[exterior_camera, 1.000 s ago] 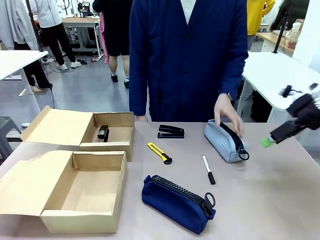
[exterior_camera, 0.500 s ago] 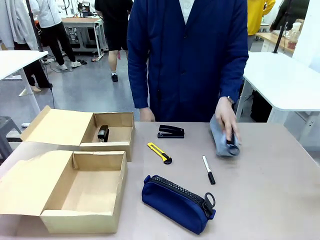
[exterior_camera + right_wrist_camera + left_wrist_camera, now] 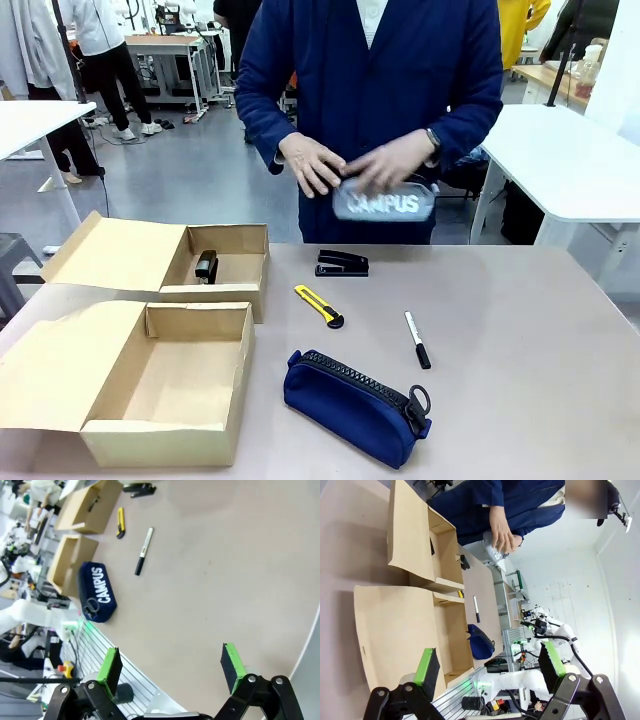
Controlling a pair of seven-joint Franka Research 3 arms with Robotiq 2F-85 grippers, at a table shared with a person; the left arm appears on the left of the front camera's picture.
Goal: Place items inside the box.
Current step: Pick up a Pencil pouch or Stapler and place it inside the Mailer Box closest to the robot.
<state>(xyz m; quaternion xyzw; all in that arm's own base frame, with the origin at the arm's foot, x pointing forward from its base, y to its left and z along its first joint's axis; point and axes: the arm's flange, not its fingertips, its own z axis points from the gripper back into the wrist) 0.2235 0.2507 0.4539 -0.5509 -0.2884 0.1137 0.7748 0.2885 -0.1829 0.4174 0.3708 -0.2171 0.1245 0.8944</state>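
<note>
My left tool (image 3: 487, 655) and right tool (image 3: 171, 655) both gape released, grasping nothing, with the grey pouch (image 3: 388, 204) in the person's hands (image 3: 313, 164) above the desk's (image 3: 540, 330) far edge.

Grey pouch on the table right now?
No, the person's hands hold the grey pouch up in the air, above the far edge of the table.

- navy pouch (image 3: 357, 405): black zip, white "CAMPUS" print.
- grey pouch (image 3: 385, 202): pale blue-grey, white "CAMPUS" print.
- utility knife (image 3: 320, 306): yellow, black end.
- marker (image 3: 417, 340): white barrel, black cap.
- table stapler (image 3: 342, 263) and boxed stapler (image 3: 206, 267): black.
- near box (image 3: 160, 440) and far box (image 3: 235, 240): plain tan cardboard.
- person's coat (image 3: 400, 80): dark blue.
- your left gripper (image 3: 487, 657) and right gripper (image 3: 170, 652): black, green pads (image 3: 426, 664).
</note>
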